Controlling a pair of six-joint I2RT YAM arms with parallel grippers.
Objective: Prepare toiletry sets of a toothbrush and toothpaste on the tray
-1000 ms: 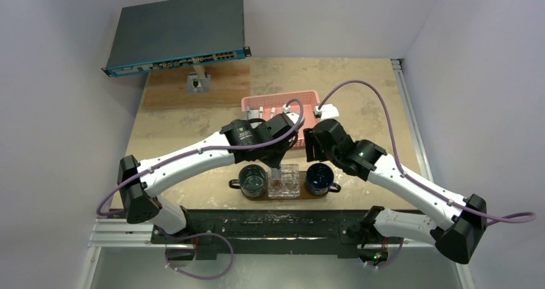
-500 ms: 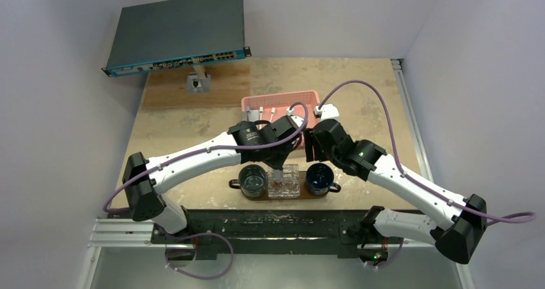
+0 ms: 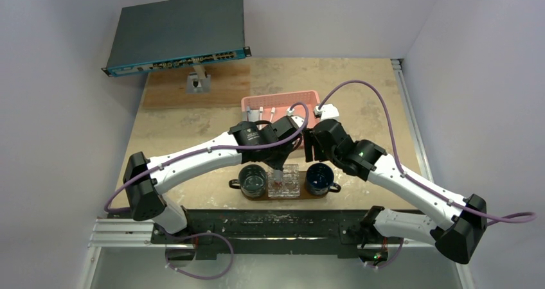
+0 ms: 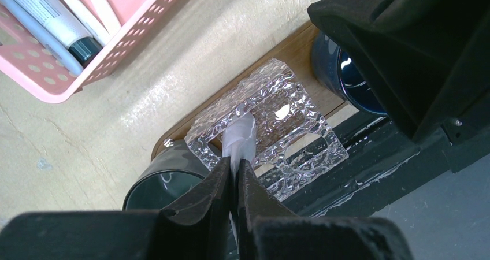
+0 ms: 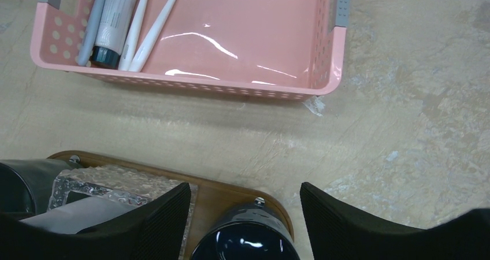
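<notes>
My left gripper [image 4: 234, 170] is shut on a silver-grey squeeze tube [image 4: 240, 134] and holds it, far end down, over a clear textured glass holder [image 4: 289, 112] in the middle of the brown tray [image 4: 300, 46]. In the top view this gripper [image 3: 277, 169] is between the two mugs. My right gripper [image 5: 245, 214] is open and empty, above the dark blue mug [image 5: 245, 242] on the tray [image 5: 222, 193]. Another tube [image 5: 115, 17] and two white toothbrushes [image 5: 138, 26] lie in the left end of the pink basket [image 5: 231, 89].
A dark green mug and a dark blue mug [image 3: 252, 180] [image 3: 319, 178] flank the glass holder [image 3: 284, 183] on the tray [image 3: 302, 197]. The pink basket [image 3: 283, 103] stands just behind both grippers. A network switch [image 3: 177, 32] sits raised at the back left. The black rail [image 3: 270, 225] borders the tray's near side.
My left arm has shifted a little to the right, carrying the tube closer over the glass holder. The right arm has not moved.
</notes>
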